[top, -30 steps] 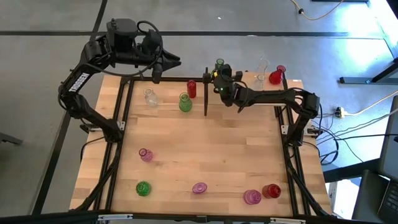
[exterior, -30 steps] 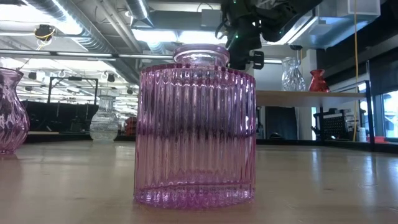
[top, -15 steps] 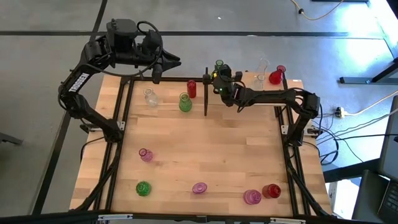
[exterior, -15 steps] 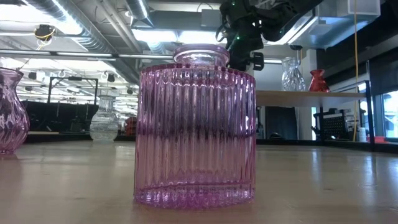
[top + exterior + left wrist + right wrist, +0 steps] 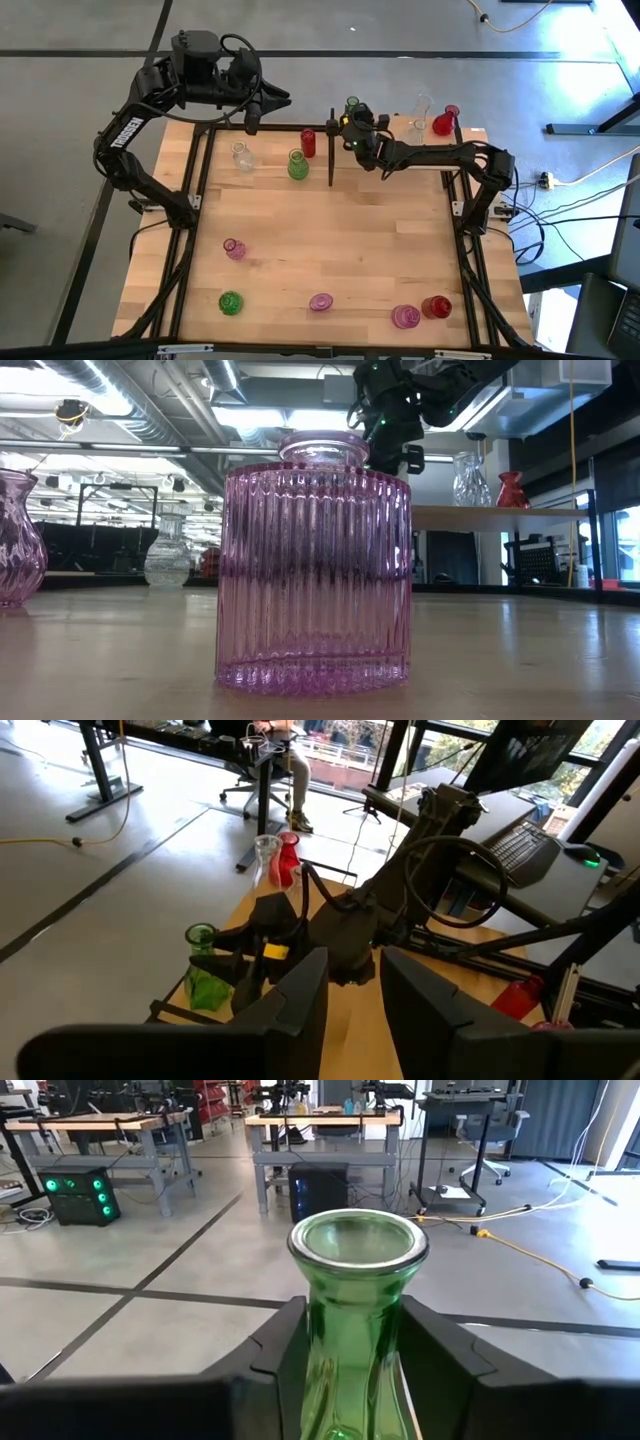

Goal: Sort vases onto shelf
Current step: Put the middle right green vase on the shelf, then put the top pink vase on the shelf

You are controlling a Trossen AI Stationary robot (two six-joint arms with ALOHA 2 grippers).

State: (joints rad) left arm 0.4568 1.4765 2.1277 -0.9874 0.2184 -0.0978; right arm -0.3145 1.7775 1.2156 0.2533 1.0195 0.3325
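A green vase (image 5: 355,1310) stands upright at the left end of the raised shelf (image 5: 470,133), far right of the table. My right gripper (image 5: 352,113) reaches level toward the far edge, open, its fingers on either side of the vase's neck. A clear vase (image 5: 421,105) and a red vase (image 5: 444,123) stand farther right on the shelf. My left gripper (image 5: 352,990) hangs high over the far left corner, open and holding nothing. My right gripper has its fingers (image 5: 285,1340) close against both sides of the green vase's neck (image 5: 352,1330), just under the rim, coming level from the near side. I cannot tell whether they touch the glass. The vase stands upright on the shelf.
On the tabletop stand a clear vase (image 5: 241,156), a green one (image 5: 297,165) and a red one (image 5: 308,142) at the far left, and several pink, green and red vases along the near edge, among them a ribbed pink one (image 5: 313,565). A black post (image 5: 331,150) stands beside the shelf.
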